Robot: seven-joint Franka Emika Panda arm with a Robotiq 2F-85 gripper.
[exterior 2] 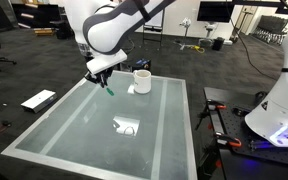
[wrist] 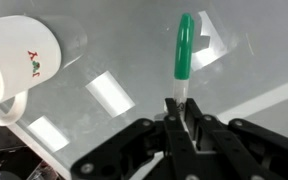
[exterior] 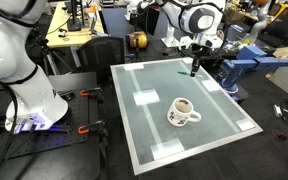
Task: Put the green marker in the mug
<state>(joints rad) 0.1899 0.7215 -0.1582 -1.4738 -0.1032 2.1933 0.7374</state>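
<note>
The green marker (wrist: 185,45) is a thin teal-green stick with a pale end, and my gripper (wrist: 181,110) is shut on that pale end. The marker hangs from the jaws above the table in both exterior views (exterior: 193,70) (exterior 2: 108,85). The gripper (exterior: 194,55) (exterior 2: 101,70) is near the far edge of the glass-topped table (exterior: 154,120). The white mug (exterior: 183,110) (exterior 2: 141,81) stands upright on the table, apart from the gripper. In the wrist view the mug (wrist: 19,55) is at the upper left, with a small red and green mark on its side.
White tape patches mark the table top (wrist: 109,95). A reflection shows on the glass (exterior 2: 127,126). The robot base (exterior: 24,90) stands beside the table. Desks, chairs and a blue object (exterior: 246,62) surround the table.
</note>
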